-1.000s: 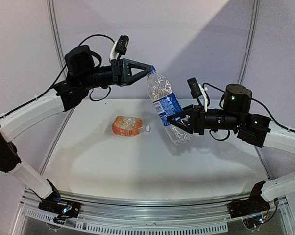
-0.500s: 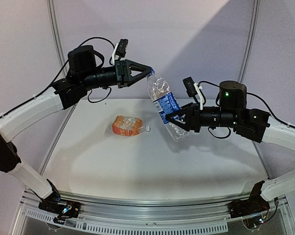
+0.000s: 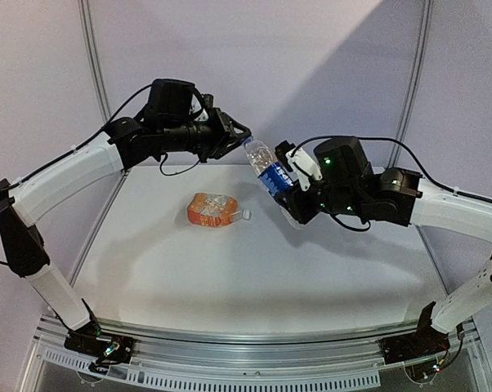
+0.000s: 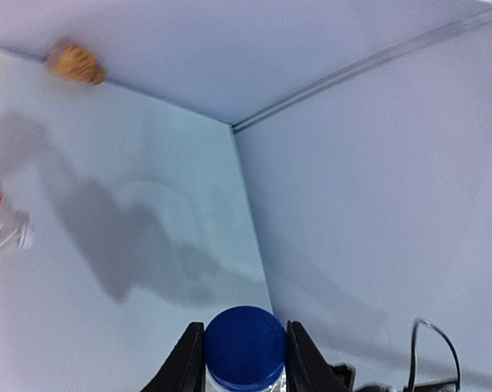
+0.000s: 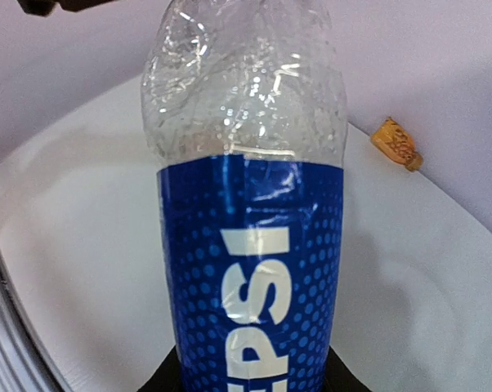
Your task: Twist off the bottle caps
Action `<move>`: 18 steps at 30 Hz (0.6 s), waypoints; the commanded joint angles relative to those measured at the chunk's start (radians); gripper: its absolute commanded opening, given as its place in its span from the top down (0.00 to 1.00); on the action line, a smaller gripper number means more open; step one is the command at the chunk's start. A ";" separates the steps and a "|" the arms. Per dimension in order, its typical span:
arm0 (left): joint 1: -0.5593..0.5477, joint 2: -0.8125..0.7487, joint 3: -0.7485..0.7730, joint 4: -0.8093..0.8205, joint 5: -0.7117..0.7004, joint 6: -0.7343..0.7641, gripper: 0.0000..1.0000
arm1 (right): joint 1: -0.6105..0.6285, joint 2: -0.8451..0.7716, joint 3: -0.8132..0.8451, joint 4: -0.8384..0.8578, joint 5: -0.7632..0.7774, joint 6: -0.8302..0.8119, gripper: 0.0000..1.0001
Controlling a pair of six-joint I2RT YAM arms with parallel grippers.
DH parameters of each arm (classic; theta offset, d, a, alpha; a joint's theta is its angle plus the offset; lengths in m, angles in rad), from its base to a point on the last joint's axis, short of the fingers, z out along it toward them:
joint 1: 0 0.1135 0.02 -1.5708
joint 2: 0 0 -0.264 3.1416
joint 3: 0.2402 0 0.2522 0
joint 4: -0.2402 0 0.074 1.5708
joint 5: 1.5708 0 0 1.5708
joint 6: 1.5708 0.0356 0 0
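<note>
A slim clear bottle (image 3: 266, 167) with a blue label hangs tilted in the air above the back of the table. My left gripper (image 3: 244, 140) is shut on its dark blue cap (image 4: 245, 343), one finger on each side. My right gripper (image 3: 288, 200) is shut on the lower body of the bottle (image 5: 250, 245), on the lower part of the label. The wider orange bottle (image 3: 213, 209) lies on its side on the table to the left, its white cap (image 3: 247, 214) pointing right, with neither gripper near it. It also shows at the left edge of the left wrist view, as does the white cap (image 4: 21, 235).
A small orange-brown object (image 5: 397, 143) lies near the back wall; the left wrist view shows the same object (image 4: 76, 63). Grey walls with metal posts close the table (image 3: 230, 278) behind and at the sides. A metal rail runs along the front edge.
Both wrists have turned and the arms have drawn closer. The bottle has tipped further over and sunk lower, still held at the cap and the body. The orange bottle has not moved.
</note>
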 commanded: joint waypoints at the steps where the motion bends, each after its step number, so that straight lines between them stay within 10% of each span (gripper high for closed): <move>1: -0.078 0.065 0.064 -0.290 -0.049 -0.103 1.00 | 0.039 0.068 0.049 -0.054 0.304 -0.140 1.00; 11: -0.080 0.063 0.051 -0.249 -0.035 -0.121 0.94 | 0.042 0.063 0.027 -0.040 0.274 -0.113 1.00; 18: -0.079 -0.024 -0.074 -0.078 -0.036 -0.100 0.35 | 0.040 0.038 -0.005 -0.025 0.253 -0.068 1.00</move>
